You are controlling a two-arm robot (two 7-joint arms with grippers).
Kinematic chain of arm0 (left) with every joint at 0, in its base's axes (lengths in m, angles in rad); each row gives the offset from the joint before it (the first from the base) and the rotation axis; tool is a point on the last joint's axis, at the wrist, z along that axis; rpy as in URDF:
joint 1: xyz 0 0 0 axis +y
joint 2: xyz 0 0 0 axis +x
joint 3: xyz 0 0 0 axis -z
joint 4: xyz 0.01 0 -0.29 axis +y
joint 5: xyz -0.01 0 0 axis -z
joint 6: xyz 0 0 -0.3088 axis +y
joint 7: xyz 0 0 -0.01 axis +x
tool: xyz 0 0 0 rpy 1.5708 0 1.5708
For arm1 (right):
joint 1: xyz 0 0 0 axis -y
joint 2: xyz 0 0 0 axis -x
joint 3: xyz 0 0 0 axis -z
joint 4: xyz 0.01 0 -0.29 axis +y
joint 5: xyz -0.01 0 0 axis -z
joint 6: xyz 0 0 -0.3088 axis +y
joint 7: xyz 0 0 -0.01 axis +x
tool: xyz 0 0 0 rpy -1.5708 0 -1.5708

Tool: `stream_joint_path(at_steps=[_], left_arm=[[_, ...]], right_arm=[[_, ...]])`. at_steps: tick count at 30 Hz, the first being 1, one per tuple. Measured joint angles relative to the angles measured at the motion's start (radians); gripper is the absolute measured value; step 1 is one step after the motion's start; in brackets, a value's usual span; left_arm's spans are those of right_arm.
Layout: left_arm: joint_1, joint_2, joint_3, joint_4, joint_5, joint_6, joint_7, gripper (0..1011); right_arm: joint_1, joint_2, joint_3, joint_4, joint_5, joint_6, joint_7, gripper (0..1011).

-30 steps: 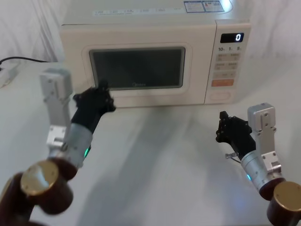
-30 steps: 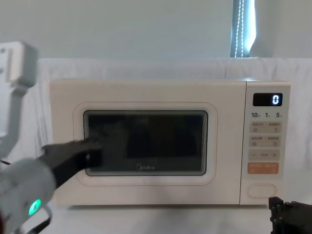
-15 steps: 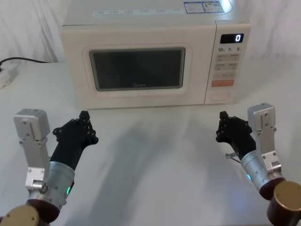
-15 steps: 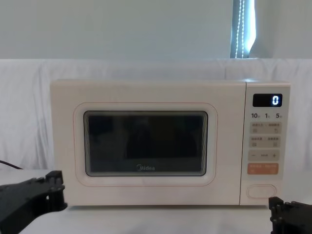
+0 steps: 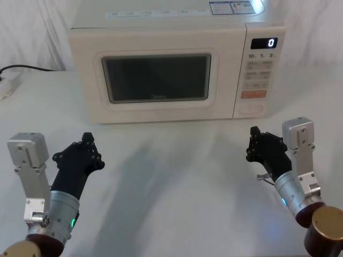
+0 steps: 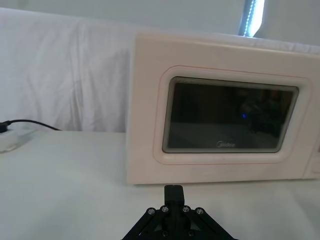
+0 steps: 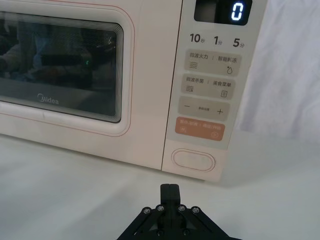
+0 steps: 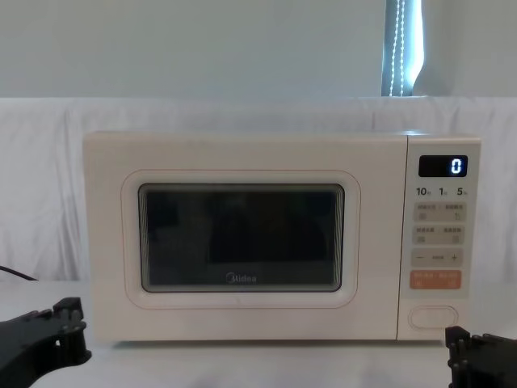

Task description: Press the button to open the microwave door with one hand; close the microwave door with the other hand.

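Cream boxy microwave sits at the far middle of the white counter, display reading 0. Its wide cream door with the dark glass window is flush shut. The large blank cream pill-shaped button is at the bottom of the right control strip, below the orange rectangular key.

Left gripper hovers at near left, well apart from the door; fingers closed together, holding nothing. Right gripper hovers at near right, near but short of the button; fingers closed, empty.

Risks, as a judgement: if the right arm goes for the button, a high aim hits the orange key instead. A pushed microwave could slide back.
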Motion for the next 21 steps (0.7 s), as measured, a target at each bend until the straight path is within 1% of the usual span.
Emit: stream_joint_path(at_steps=[21], left_arm=[[-0.001, 0.003, 0.004, 0.0, 0.0, 0.001, -0.005, 0]], right_arm=[[0.0, 0.0, 0.0, 0.0, 0.0, 0.0, 0.0, 0]])
